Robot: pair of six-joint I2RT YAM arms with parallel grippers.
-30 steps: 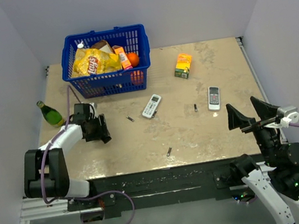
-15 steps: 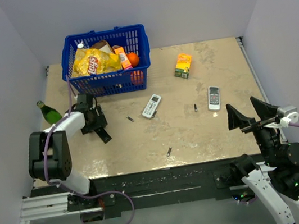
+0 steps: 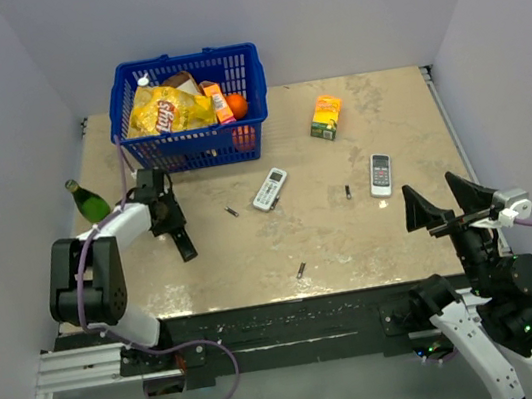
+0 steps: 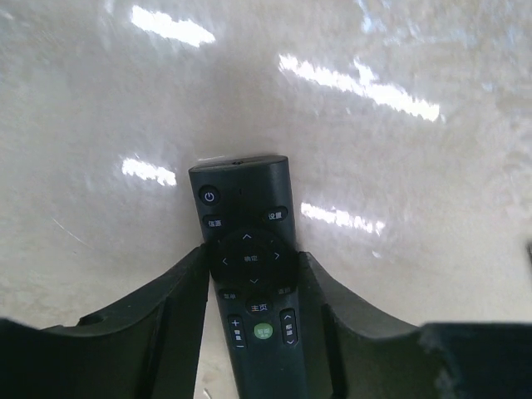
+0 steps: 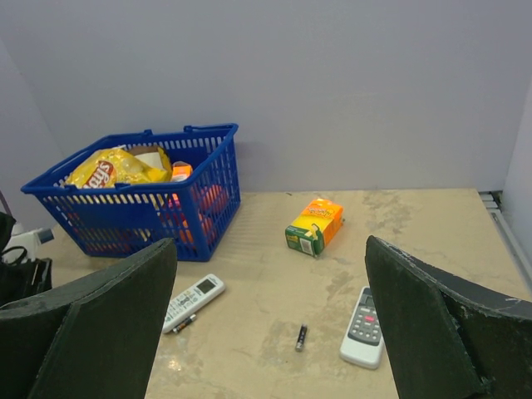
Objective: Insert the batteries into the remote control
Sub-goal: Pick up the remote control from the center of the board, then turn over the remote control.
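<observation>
The remote control [image 4: 241,187] is clenched by the left tool [image 4: 251,254], which is slightly farther back than before (right tool [image 3: 434,195] stays spread).

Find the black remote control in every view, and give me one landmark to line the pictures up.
Top external: remote control, left of centre, in the left gripper, on the near side of the blue basket.
Left wrist: bottom centre, buttons up, a finger at each side.
Right wrist: not visible.
Landmark: the blue basket, in top external and right wrist; left wrist lacks it.
</observation>
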